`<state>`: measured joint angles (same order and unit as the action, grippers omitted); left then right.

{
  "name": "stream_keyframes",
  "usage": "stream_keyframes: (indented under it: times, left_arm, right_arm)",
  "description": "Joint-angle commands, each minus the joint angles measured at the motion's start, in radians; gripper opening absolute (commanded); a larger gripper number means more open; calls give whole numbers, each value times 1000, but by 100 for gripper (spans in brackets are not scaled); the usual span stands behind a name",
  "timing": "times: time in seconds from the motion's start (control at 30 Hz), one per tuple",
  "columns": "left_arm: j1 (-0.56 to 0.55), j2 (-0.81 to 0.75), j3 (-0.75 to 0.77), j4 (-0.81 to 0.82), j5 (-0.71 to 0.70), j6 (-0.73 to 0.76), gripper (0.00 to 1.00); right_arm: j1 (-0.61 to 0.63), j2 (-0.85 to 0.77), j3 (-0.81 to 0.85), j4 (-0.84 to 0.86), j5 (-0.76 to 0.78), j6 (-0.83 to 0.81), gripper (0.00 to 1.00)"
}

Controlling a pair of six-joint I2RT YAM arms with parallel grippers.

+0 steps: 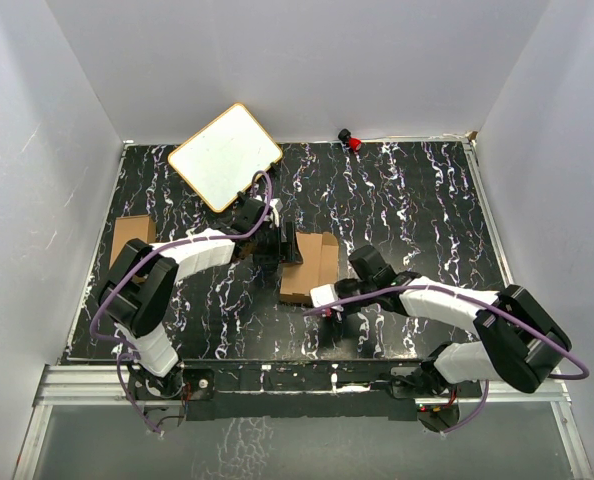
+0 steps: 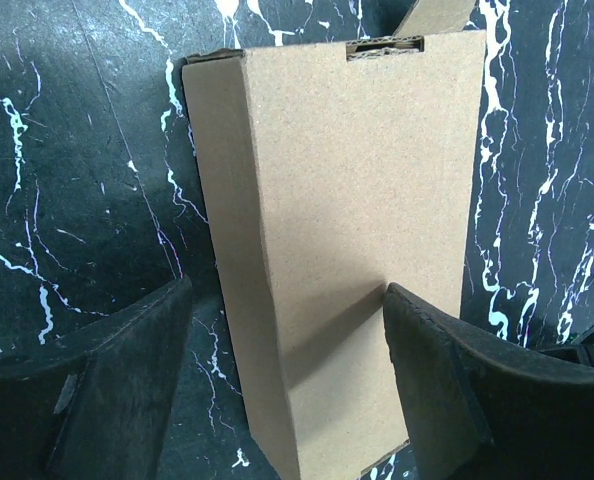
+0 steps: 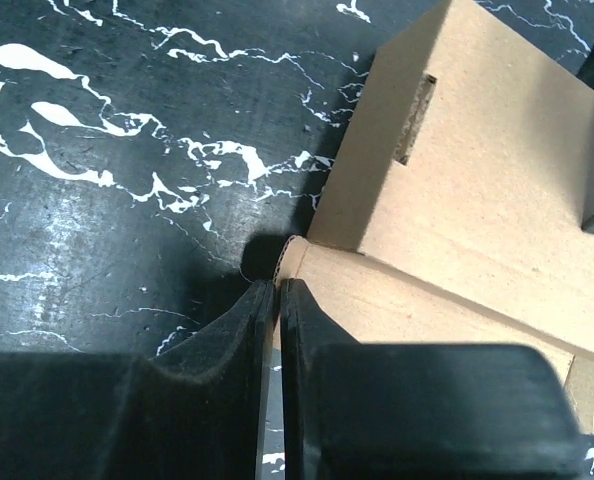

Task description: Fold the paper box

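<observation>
The paper box (image 1: 309, 265) lies mid-table as a small brown oblong carton. In the left wrist view the box (image 2: 347, 230) runs between my left gripper's (image 2: 287, 385) wide-open fingers. The right finger (image 2: 477, 390) lies against the box's top face. The left finger (image 2: 127, 380) stands apart from its side wall. My left gripper (image 1: 277, 242) is at the box's far left end. My right gripper (image 1: 327, 296) is at its near end. In the right wrist view my right gripper (image 3: 278, 295) is shut on the thin edge of a flat flap (image 3: 427, 310) sticking out under the box body (image 3: 477, 170).
A white board with a tan rim (image 1: 225, 156) lies at the back left. Another brown cardboard piece (image 1: 132, 238) lies by the left table edge, partly under the left arm. A small red object (image 1: 353, 141) sits at the back wall. Grey walls enclose the black marbled table (image 1: 417, 200).
</observation>
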<state>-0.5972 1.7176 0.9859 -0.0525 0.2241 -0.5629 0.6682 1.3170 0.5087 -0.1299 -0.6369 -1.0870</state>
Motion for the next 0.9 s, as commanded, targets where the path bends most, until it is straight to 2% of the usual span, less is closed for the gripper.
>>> stream_keyframes:
  times: [0.0,0.87]
  left_arm:
    - [3,-17,-47,-100,-2,24,73]
    - [7,3,-34,-106,17,28,73]
  right_arm:
    - [-30,-6,27,55,-4,52,9]
    - [-70,78,130,24,-19,311,8]
